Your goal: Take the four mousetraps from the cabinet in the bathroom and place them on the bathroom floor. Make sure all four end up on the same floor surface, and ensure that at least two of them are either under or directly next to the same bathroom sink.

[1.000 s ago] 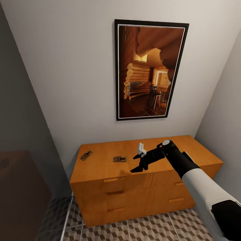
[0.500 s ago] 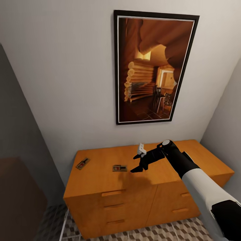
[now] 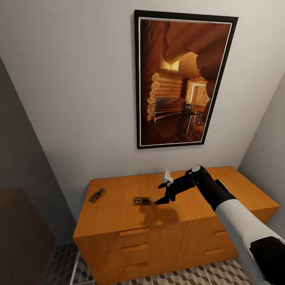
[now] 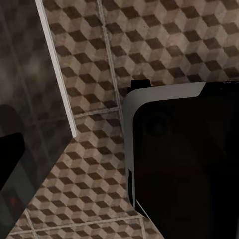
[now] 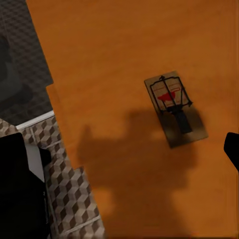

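**Two traps on the cabinet top, right gripper poised beside the nearer one**

Going left to right in the head view: a dark panel edges the frame at 9 o'clock, and below it a strip of the cube-patterned bathroom floor (image 3: 63, 261) shows at about 7 o'clock. The orange-brown cabinet (image 3: 158, 245) stands against the back wall with its drawers shut. On its top, the far mousetrap (image 3: 97, 195) lies near the left rear corner, turned at an angle. The near mousetrap (image 3: 141, 201) lies toward the middle, at roughly 9 o'clock from the right gripper (image 3: 165, 192) and just beside it. That gripper hangs above the cabinet top with its fingers spread apart and nothing between them. The right wrist view looks down on the same near mousetrap (image 5: 175, 108), its red spot and wire bar plain, with the gripper's shadow falling alongside it.

The left gripper's state cannot be told; its wrist camera looks down past a dark robot body at floor tiles.

Risks, as I judge them: the trap is thin and flat, so a descent that is off-centre could push it across the smooth wood rather than pinch it, and a deep descent could press the fingertips into the top. The wire parts may also catch a finger.

A framed picture (image 3: 180, 79) of a log interior hangs on the wall at 12 o'clock, well above the work. Nothing stands between gripper and trap. Only two traps are visible here.
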